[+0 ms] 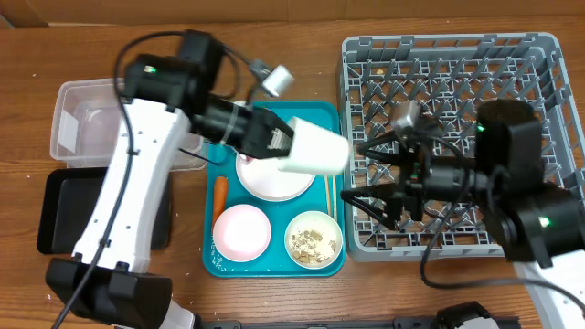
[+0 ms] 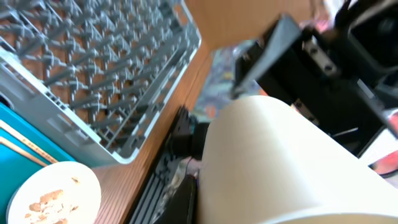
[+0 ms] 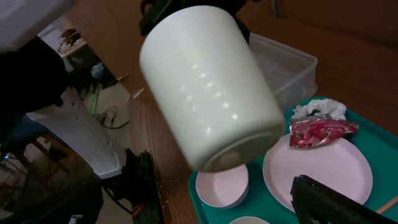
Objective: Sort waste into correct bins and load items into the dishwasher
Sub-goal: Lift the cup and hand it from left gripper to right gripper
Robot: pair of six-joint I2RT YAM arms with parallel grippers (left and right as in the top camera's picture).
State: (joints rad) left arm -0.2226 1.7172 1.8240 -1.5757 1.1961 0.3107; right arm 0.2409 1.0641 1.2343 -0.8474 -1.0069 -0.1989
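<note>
White and glossy, the white cup [image 1: 313, 146] hangs in the air on its side above the right edge of the teal tray [image 1: 208, 260], close to the grey dish rack [image 1: 457, 55], its base turned toward the right arm. The left gripper [image 1: 279, 139] is clamped on the cup's mouth end. The right gripper [image 1: 350, 172] reaches in from over the rack with its two black fingers spread wide, one on each side of the line to the cup's base and just short of it, grasping nothing. On the tray below lie a pale pink plate [image 3: 317, 171] carrying a red shiny wrapper [image 3: 320, 132] and a crumpled white napkin [image 3: 320, 109], a small orange carrot [image 1: 219, 196] beside the plate's left side, a pale pink bowl [image 1: 242, 228] near the front, a white bowl with beige nut bits [image 1: 313, 239] at the front right, and thin wooden chopsticks [image 1: 329, 196] along the right rim. Left of the tray sit the clear plastic tub [image 1: 87, 123] and, in front of it, the shallow black tray [image 1: 59, 215], partly hidden by the left arm.
</note>
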